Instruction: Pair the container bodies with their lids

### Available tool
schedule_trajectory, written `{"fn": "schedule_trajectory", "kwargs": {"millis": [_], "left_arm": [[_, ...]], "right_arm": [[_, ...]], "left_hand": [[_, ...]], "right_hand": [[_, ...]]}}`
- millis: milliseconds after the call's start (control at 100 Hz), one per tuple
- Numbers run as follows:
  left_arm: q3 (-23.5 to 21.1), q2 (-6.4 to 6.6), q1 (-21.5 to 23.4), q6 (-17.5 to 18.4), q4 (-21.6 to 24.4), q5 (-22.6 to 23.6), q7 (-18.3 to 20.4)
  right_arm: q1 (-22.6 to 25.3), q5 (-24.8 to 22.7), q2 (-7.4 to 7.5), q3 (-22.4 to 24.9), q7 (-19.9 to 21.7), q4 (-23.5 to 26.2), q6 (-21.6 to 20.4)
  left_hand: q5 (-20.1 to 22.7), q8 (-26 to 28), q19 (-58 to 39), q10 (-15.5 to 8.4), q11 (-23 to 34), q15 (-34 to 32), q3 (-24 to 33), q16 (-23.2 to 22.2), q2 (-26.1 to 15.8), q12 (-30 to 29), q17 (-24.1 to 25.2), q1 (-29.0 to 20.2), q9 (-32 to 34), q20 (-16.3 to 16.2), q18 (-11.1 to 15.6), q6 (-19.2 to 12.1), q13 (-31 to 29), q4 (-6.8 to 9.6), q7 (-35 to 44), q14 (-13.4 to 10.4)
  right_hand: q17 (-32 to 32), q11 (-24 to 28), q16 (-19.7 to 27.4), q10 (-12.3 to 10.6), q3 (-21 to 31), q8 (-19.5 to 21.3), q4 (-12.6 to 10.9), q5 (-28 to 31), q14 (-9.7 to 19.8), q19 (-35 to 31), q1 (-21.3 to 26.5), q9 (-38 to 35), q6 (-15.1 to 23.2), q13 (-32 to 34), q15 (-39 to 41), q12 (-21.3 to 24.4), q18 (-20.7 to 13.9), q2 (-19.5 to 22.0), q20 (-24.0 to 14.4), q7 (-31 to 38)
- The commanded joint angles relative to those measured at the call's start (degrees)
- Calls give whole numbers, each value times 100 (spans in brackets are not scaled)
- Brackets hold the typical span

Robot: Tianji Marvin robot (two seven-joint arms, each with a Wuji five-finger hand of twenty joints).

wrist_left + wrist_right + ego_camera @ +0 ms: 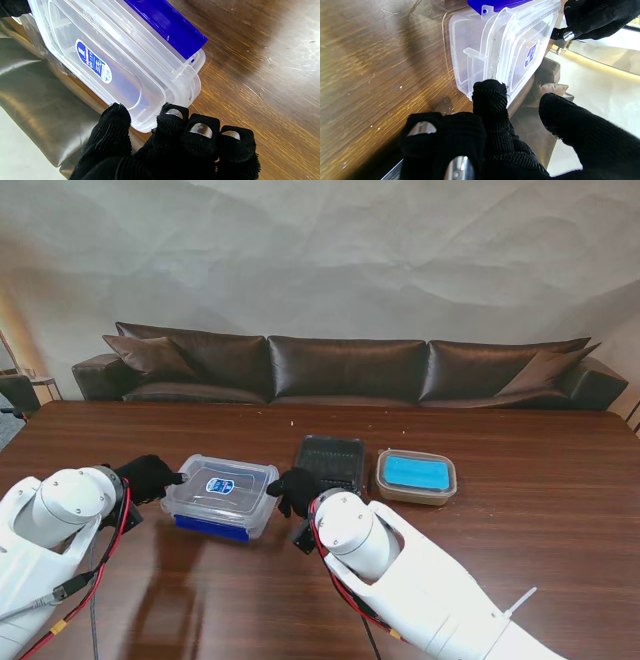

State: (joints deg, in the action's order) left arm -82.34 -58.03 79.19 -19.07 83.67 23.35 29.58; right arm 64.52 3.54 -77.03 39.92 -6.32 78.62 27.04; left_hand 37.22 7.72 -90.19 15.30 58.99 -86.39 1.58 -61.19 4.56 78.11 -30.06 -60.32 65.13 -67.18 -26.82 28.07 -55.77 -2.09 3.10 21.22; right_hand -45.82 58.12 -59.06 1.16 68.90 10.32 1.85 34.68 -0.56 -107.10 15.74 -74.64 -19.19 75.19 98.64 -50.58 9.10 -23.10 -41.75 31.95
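The clear box (221,495) sits on the worktop (520,530) at about 9 o'clock from the table's centre, its clear lid (224,483) laid on top with a blue oval label facing up. A blue clip (211,527) runs along the box's near side.

The left hand (150,476) is at the box's 9 o'clock end. In the left wrist view its thumb (113,125) rests on the lid edge and three curled fingers (172,117) meet the box's end, but the hand is still part open at that end. The right hand (296,490) is at the box's 3 o'clock end. In the right wrist view one finger (490,97) touches the lid rim while its thumb (560,115) stands apart from the box; whether this hand grips cannot be told.

A black tray (329,461) lies at 2 o'clock from the box, just beyond the right hand. A clear tub (416,477) with blue inside lies at 3 o'clock of the tray, just beside it. A brown sofa (345,370) stands beyond the worktop at 12 o'clock.
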Motion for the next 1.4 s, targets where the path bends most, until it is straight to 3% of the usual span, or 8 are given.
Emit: {"fn": "schedule_trajectory", "kwargs": {"millis": [0,260,800,1390], "left_arm": [[41,-33,22,-8,21,-24,167],[81,-32,12,-13,-20,-27,180],[50,-32,148,-72,84,46,139],[-78,12,218,-73,222,226,283]], "right_arm": [[32,-38,-38,-27,72,64,-27],[38,-119,-13,-34,99,63,-14],[44,-310,10,-77,89,86,2],[47,-420,-1,-78,7,69,3]], "left_hand": [[-17,-11,158,48,31,-118,-118,-52,-95,92,161,158,-64,10,33,-797,30,173,192,36],[-176,-164,185,65,29,-115,-121,-52,-88,85,190,165,-57,18,8,-473,32,178,22,40],[-144,-213,195,62,-2,-85,-130,-45,-67,64,191,218,-72,19,0,-402,47,180,60,53],[-53,-168,203,40,-44,-45,-155,-44,-75,47,194,285,-100,34,28,-807,67,175,200,45]], "right_hand": [[-2251,172,4,331,-77,-45,-143,29,615,-1131,-58,-560,1197,21,485,-21,87,89,-104,-119],[-2251,168,-3,308,-76,-42,-140,-3,642,-1131,-70,-557,1170,22,482,-18,88,90,-104,-115],[-2251,170,-13,289,-85,-33,-141,-16,674,-1131,-98,-561,1125,24,478,-17,88,63,-105,-94],[-2251,167,-22,269,-89,-20,-135,-2,717,-1131,-136,-579,1041,26,473,-8,88,46,-105,-58]]}}
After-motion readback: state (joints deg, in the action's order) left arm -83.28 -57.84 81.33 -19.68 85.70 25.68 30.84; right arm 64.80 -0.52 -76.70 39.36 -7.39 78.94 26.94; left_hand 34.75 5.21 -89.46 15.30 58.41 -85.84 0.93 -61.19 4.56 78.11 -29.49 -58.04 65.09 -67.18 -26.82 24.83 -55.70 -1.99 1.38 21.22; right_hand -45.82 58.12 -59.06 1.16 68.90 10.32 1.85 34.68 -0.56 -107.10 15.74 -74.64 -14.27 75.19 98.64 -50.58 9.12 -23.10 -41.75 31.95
